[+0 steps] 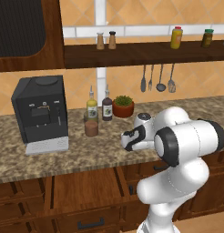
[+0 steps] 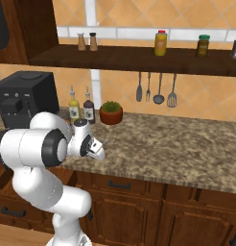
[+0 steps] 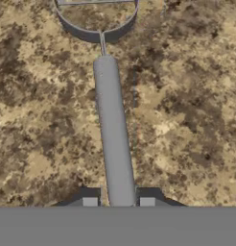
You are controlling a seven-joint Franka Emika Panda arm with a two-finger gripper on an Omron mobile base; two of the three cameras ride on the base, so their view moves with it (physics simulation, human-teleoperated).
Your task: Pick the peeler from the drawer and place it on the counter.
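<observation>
Grey metal peeler (image 3: 112, 129) lies between the tool's (image 3: 118, 202) fingers over the granite counter (image 3: 187, 120); grip unclear.

Speckled brown-beige granite counter (image 1: 82, 157) running wall to wall over reddish-brown cabinets. Standing on it: black coffee machine (image 1: 41, 113) at far left, two bottles (image 1: 92, 107) side by side near the wall, a potted green plant (image 1: 123, 106) just right of them, a small brown cup (image 1: 91, 128) in front of the bottles. Open drawer (image 1: 84, 189) below the front edge.

Peeler (image 3: 112, 129) over counter (image 3: 187, 120), handle between fingers (image 3: 89, 202).
</observation>
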